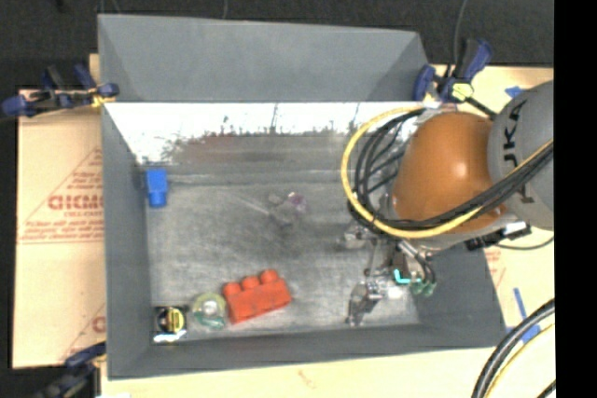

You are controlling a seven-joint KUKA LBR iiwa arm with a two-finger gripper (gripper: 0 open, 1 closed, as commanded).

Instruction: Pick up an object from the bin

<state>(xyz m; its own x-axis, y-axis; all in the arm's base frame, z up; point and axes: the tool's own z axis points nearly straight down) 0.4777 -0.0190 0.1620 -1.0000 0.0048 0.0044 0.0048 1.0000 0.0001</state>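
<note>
In the bin (233,242), a toy brick (256,295) lies front, a roll (209,310) just left, a block (155,186) back-left.

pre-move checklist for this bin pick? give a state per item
1. Gripper down inside the bin, near its front-right corner: ok.
2. Something already in the gripper: cannot tell.
3. Gripper over a target: not ok. The nearest thing, the red brick, lies apart from it, toward the view's left.
4. Red brick free on all sides: cannot tell. A clear round thing sits right at its left end; whether they touch is unclear.
5. Blue block out of the arm's way, by the left wall: ok.
6. Clearance between gripper and front wall: cannot tell; they look close.
</note>
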